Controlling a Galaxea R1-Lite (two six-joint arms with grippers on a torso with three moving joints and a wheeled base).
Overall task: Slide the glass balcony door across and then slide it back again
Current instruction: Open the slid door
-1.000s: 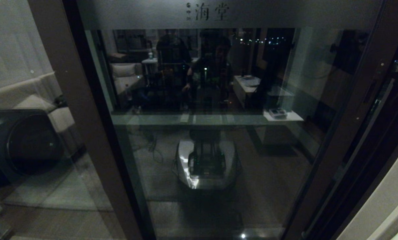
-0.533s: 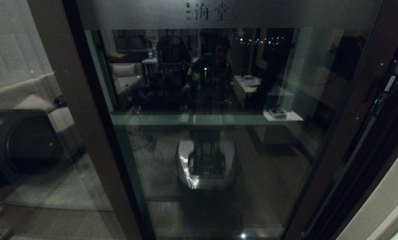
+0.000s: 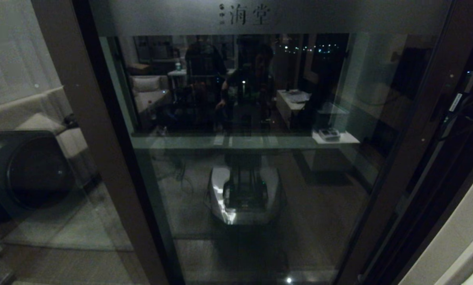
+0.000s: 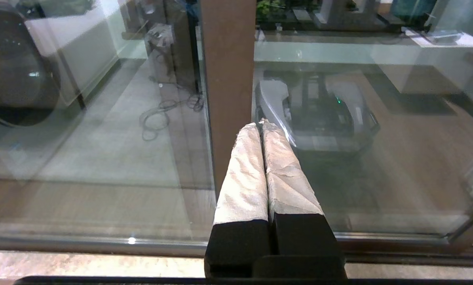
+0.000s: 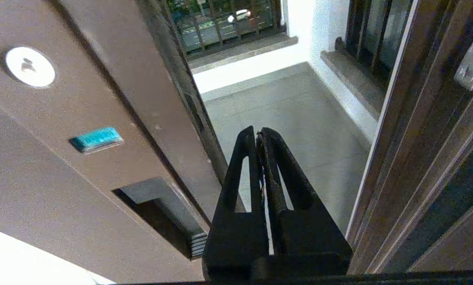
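Grey tiled balcony floor (image 5: 295, 118) — white kerb (image 5: 256, 65) alongside

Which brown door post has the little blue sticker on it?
The post beside the right gripper: the glass balcony door's stile, with a blue sticker, silver disc and recessed handle. The post by the left gripper is bare.

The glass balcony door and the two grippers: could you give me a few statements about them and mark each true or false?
1. The right gripper is shut, gripping nothing. True.
2. The glass balcony door is fully closed. False: the right wrist view shows a gap onto the balcony floor.
3. The left gripper is wide open. False: its taped fingers are pressed together.
4. A frosted band with characters crosses the door's top. True.
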